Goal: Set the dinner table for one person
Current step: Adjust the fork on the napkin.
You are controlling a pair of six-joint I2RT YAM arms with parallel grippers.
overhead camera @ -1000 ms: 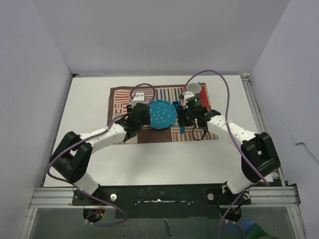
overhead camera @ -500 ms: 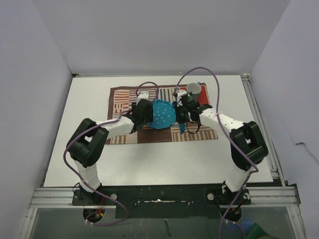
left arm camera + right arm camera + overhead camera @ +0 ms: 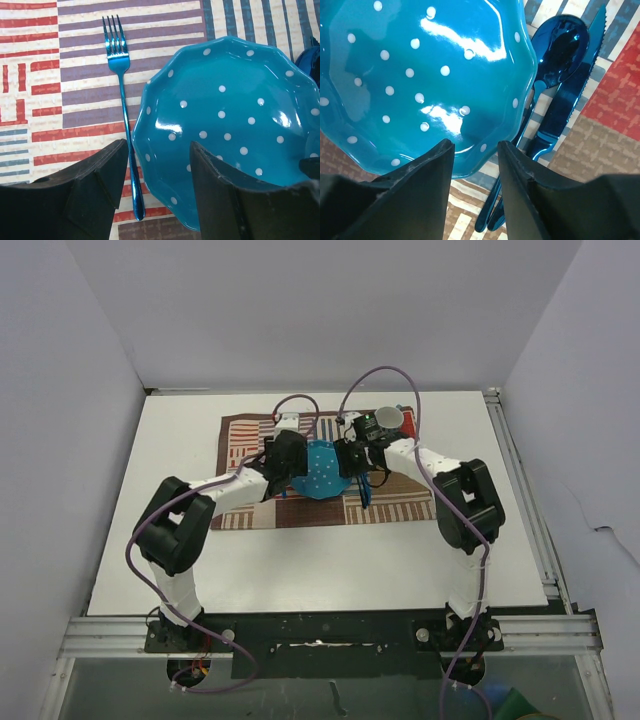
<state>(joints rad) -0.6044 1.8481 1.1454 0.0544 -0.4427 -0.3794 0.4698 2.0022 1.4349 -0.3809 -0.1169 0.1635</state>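
Top external view: the large white flat dinner table (image 3: 300,560) carries a striped patchwork cloth mat (image 3: 240,440) near its far edge. Within the last second both arms lowered, and the right gripper (image 3: 475,147) shifted over the right rim of the dotted turquoise plate (image 3: 230,115), beside the shiny blue spoon (image 3: 562,42) and knife (image 3: 575,90). Its fingers stand apart, empty. The left gripper (image 3: 157,150), also wide apart, hovers over the blue metal fork (image 3: 122,100). The setting seems almost finished.

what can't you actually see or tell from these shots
Top view: fork mostly hidden by the left end effector; cup's contents too small to tell.
Left wrist: plate's right side cut off by the frame edge.
Right wrist: knife handle partly hidden behind a finger.
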